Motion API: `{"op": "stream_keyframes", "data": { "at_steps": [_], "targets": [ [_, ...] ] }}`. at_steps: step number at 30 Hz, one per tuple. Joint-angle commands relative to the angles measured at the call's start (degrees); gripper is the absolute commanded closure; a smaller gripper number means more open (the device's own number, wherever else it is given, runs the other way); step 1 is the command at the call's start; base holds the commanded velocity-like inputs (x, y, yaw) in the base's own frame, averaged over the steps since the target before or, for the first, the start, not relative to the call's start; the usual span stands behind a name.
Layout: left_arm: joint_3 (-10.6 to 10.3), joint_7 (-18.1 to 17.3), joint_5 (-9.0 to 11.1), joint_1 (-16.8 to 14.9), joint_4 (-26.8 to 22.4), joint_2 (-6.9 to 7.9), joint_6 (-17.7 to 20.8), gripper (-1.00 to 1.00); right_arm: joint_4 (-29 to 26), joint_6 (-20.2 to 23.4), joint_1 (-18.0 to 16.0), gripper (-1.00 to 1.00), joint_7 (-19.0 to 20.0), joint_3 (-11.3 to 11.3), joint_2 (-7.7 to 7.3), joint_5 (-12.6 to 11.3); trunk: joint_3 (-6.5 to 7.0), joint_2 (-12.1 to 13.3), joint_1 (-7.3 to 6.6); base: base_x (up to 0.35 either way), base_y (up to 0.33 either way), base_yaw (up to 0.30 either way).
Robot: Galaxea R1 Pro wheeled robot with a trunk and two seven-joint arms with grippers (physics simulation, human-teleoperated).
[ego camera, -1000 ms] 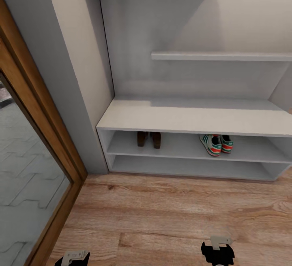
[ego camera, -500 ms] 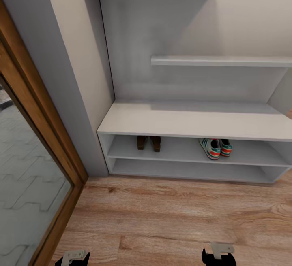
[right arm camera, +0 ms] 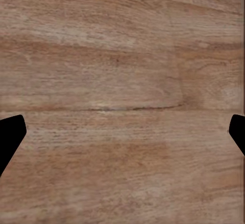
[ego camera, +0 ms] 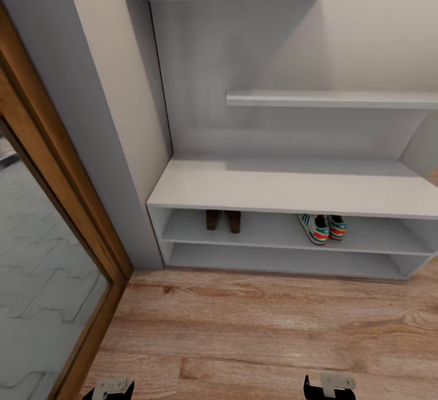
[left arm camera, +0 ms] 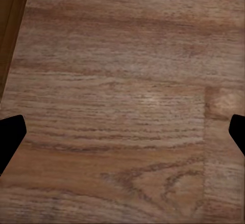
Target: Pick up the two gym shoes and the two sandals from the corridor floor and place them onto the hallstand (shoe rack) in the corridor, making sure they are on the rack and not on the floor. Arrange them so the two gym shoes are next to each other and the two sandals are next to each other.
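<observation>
Both arms hang low over the wood floor [ego camera: 255, 321], the left gripper [left arm camera: 122, 134] and right gripper [right arm camera: 122, 134] spread wide with nothing between them. Well ahead, the sandals [ego camera: 222, 220] and gym shoes [ego camera: 323, 228] sit paired on the hallstand's [ego camera: 292, 188] upper open shelf, sandals toward its left

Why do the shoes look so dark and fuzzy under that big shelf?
In the head view, the bench top of the hallstand throws shade over the tier beneath, so the sandals look dim and the gym shoes soft and small. In both wrist views the floor shows a faint spot of glare, its grain a bit blurry.
</observation>
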Motion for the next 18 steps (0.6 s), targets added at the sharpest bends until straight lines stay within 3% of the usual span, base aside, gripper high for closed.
{"op": "stream_keyframes", "data": {
  "at_steps": [1,11,18],
  "targets": [
    [0.23,-0.58,0.52,-0.03,0.28,-0.01,-0.08,-1.0,0.13,-0.11,-0.01,-1.0,-0.32,0.46,-0.03,-0.15,0.14,0.4,-0.24,0.0,0.0,0.0],
    [0.24,-0.58,0.34,-0.03,0.74,-0.01,-0.08,-1.0,1.5,-0.02,0.31,-1.0,-0.44,0.45,1.28,-0.36,1.94,4.41,-2.43,0.0,0.0,0.0],
    [0.24,-0.58,0.31,-0.03,0.75,-0.01,-0.08,-1.0,1.51,-0.03,0.36,-1.0,-0.44,0.45,1.34,-0.37,3.19,7.22,-3.97,0.0,0.0,0.0]
  ]
}}
